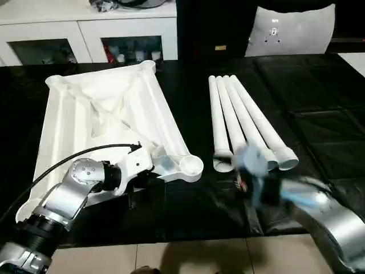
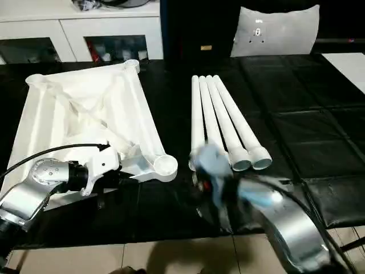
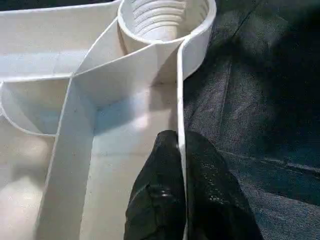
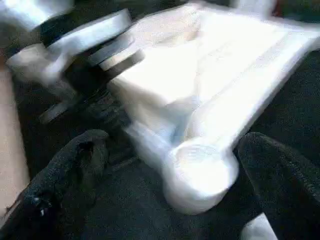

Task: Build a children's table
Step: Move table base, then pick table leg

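Left gripper (image 3: 181,165): its two black fingers (image 3: 155,190) are pinched together on the thin rim wall of the table top (image 1: 102,108), one finger inside the rim and one outside, close to the near corner socket (image 1: 189,165).
Left arm (image 1: 85,182): silver forearm reaching in from the near left, its wrist lying at the near edge of the table top; a black cable (image 1: 68,157) loops over it.
Right gripper (image 4: 170,190): fingers spread wide apart and holding nothing; in its wrist view one dark finger stands on each side of the near corner socket, which sits between them without touching either. In the head views the gripper is motion-blurred, just in front of the legs' wide ends.
Table top: white plastic, lying upside down on the black mat (image 1: 319,103), ribbed underside up, on the robot's left half of the surface. The socket by the left gripper shows screw threads (image 3: 160,20) inside.
Legs (image 1: 242,120): four white tapered legs lying side by side to the right of the table top and apart from it, wide open ends toward the robot.
Background: white cabinet (image 1: 85,28) behind the mat, and a white panel (image 1: 291,28) leaning at the far right.
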Tool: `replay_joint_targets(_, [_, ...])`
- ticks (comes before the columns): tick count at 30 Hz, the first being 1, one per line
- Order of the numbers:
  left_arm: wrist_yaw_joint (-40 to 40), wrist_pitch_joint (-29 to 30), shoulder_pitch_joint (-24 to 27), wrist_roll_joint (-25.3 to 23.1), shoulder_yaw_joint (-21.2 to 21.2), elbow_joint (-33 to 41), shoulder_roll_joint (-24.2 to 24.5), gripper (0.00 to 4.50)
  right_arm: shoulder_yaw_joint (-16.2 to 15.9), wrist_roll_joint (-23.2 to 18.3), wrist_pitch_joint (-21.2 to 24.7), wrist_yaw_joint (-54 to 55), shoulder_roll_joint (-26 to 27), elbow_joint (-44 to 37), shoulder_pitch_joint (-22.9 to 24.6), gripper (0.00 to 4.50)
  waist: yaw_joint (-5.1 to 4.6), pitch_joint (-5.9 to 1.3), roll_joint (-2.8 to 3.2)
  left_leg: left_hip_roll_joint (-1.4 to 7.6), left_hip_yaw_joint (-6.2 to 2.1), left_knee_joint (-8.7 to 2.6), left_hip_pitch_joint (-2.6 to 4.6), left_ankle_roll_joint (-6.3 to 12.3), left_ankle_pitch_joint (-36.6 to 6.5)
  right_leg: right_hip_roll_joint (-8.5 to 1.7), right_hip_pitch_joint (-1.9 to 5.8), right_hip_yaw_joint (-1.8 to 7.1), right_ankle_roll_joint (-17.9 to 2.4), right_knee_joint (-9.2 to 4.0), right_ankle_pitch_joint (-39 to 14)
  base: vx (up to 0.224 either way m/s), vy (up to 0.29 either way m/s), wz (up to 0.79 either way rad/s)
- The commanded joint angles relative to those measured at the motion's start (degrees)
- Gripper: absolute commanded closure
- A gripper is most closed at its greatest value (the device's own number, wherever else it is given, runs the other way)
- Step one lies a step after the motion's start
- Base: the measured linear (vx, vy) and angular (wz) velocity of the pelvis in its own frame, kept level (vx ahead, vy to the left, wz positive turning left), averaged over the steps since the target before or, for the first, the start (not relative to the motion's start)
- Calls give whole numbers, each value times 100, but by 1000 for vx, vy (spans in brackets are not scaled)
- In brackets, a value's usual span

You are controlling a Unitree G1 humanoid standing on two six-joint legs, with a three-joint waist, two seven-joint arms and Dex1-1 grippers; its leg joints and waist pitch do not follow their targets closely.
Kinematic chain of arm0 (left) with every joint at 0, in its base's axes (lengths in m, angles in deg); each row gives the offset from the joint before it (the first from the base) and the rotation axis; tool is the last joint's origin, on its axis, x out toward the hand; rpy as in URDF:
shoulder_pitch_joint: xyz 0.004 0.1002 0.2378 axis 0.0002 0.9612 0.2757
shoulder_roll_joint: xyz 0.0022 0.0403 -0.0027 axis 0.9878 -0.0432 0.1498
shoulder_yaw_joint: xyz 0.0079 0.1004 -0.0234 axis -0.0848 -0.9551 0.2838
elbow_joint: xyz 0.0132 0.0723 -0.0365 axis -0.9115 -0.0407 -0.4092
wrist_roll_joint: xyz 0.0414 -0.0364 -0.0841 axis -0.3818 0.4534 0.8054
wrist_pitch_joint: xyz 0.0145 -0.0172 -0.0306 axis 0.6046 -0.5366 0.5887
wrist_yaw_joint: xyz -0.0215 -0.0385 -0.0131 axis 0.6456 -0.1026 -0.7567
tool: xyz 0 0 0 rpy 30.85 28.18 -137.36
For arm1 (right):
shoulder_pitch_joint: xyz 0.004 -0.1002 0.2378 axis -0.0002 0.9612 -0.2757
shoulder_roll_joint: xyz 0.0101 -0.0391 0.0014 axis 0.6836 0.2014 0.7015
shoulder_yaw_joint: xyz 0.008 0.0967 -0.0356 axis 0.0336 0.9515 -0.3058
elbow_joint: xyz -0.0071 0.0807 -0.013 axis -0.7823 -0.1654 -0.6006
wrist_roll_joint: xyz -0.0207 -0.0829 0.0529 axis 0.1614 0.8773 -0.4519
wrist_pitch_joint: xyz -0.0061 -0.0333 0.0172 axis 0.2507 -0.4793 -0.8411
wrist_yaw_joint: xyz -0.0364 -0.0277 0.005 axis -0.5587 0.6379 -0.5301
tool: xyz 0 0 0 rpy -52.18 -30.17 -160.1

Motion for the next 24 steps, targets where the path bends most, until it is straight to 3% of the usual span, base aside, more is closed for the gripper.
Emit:
replay_joint_targets(1, [38, 17, 62, 181, 210, 240, 91, 383, 112, 85, 121, 279, 64, 136, -127, 0, 37, -288, -55, 448, -133, -458, 152, 139, -975, -411, 123, 158, -1549, -429, -375, 0, 0, 0])
replay_joint_targets(2, [14, 66, 129, 297, 344, 405, 110, 373, 86, 254, 449, 621, 227, 316, -401, 0, 35, -296, -68, 450, -135, -457, 150, 120, -925, -408, 129, 158, -1553, -408, -281, 0, 0, 0])
replay_joint_targets(3, [14, 66, 129, 297, 344, 405, 110, 365, 86, 254, 449, 621, 227, 316, -401, 0, 23, -303, -43, 425, -133, -463, 145, 89, -791, -383, 112, 143, -1575, -382, -113, 0, 0, 0])
replay_joint_targets(5, [-89, 127, 215, 453, 556, 621, 98, 353, 49, 459, 894, 1030, 445, 572, -807, 0, 26, -316, -43, 409, -124, -436, 155, 68, -584, -369, 118, 140, -1593, -341, 326, 0, 0, 0])
replay_joint_targets(6, [-89, 127, 215, 453, 556, 621, 98, 342, 49, 459, 894, 1030, 445, 572, -807, 0, 26, -316, -43, 409, -124, -436, 155, 68, -584, -369, 118, 140, -1593, -341, 326, 0, 0, 0])
replay_joint_targets(7, [-218, 244, 315, 591, 777, 876, 71, 331, 180, 534, 1311, 1467, 785, 989, -1273, 0, 52, -325, -70, 419, -111, -428, 154, 77, -517, -383, 143, 148, -1569, -344, 479, 0, 0, 0])
replay_joint_targets(8, [-222, 248, 319, 596, 785, 885, 70, 323, 185, 537, 1324, 1481, 797, 1003, -1288, 0, 33, -331, -62, 395, -111, -415, 147, 60, -383, -379, 139, 145, -1633, -316, 624, 0, 0, 0])
replay_joint_targets(9, [-287, 369, 410, 698, 906, 1116, 65, 317, 249, 624, 1565, 1733, 976, 1340, -1603, 0, 59, -328, -94, 403, -98, -416, 150, 44, -401, -376, 146, 146, -1595, -329, 597, 0, 0, 0])
replay_joint_targets(11, [-373, 584, 554, 848, 1050, 1500, 40, 298, 287, 791, 1866, 2024, 1147, 1833, -2008, 0, 50, -319, -72, 401, -96, -418, 150, -43, -359, -360, 137, 141, -1593, -306, 595, 0, 0, 0])
replay_joint_targets(18, [-516, 985, 806, 1014, 1120, 2174, 67, 234, 589, 975, 2017, 2748, 1471, 2803, -2577, 0, 127, -331, -57, 394, -60, -405, 164, -257, -232, -335, 134, 145, -1422, -277, 851, 0, 0, 0])
replay_joint_targets(24, [-797, 1684, 993, 1270, 1226, 2829, 42, 189, 857, 1134, 2166, 3231, 1743, 3671, -3129, 0, 112, -325, -74, 368, -53, -403, 137, -388, -294, -323, 145, 144, -1365, -271, 784, 0, 0, 0])
